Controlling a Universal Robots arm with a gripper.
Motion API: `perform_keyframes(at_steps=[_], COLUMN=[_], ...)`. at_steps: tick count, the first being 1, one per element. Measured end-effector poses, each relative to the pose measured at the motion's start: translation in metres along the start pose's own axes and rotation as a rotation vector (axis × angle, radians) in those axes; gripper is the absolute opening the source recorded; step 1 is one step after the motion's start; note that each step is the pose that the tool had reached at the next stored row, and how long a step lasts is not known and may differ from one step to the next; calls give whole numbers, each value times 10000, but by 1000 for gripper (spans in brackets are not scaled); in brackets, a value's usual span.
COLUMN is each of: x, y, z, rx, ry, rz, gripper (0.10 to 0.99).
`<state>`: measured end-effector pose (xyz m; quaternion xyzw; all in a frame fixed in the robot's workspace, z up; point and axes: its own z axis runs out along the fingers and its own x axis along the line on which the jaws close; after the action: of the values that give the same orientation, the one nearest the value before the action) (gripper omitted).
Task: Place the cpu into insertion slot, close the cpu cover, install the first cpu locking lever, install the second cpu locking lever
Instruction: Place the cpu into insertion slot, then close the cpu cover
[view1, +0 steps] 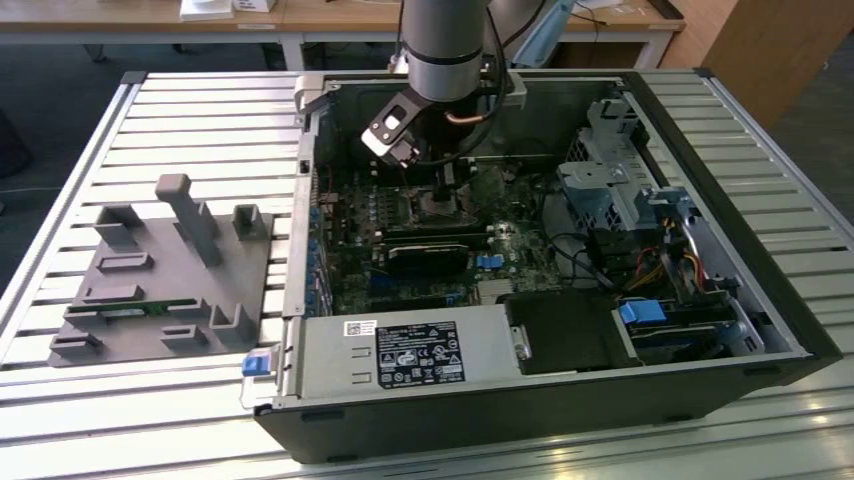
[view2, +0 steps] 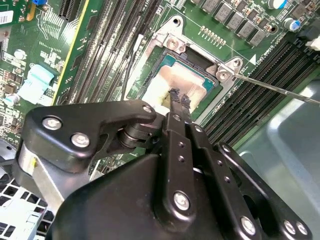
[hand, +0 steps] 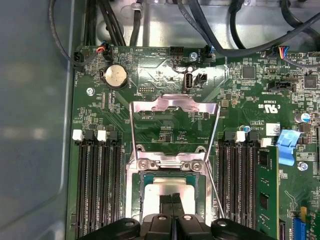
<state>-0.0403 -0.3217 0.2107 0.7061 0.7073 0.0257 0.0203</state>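
The cpu (hand: 165, 186), pale tan-silver, lies flat inside the insertion slot (hand: 167, 164), a square socket with a silvery rim on the green board. In the second wrist view the cpu (view2: 167, 80) sits framed by that slot (view2: 172, 42). The cpu cover (hand: 172, 104), a thin silvery frame with a cut-out centre, is swung open away from the socket. A thin locking lever (view2: 272, 86) stands free beside the socket, seen also as lever (hand: 214, 192). My gripper (hand: 172, 199) is shut, its black tips together at the cpu's face, gripper (view2: 179, 97). In the exterior view the gripper (view1: 447, 185) reaches down into the open case.
Long black memory slots (hand: 97, 185) flank the socket on both sides. A coin battery (hand: 114, 76) and black cables (hand: 240, 47) lie beyond the cover. A black card (view1: 427, 255), power supply (view1: 400, 355) and drive cage (view1: 607, 185) crowd the case. A grey fixture block (view1: 160, 270) stands outside.
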Motion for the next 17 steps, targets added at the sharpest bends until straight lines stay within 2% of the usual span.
perform_keyframes(at_steps=[11,17], x=[1,2], y=[7,15], z=[-101,-231], rx=[-2,-1], ry=[3,2], rz=[0,0], gripper=[106,106])
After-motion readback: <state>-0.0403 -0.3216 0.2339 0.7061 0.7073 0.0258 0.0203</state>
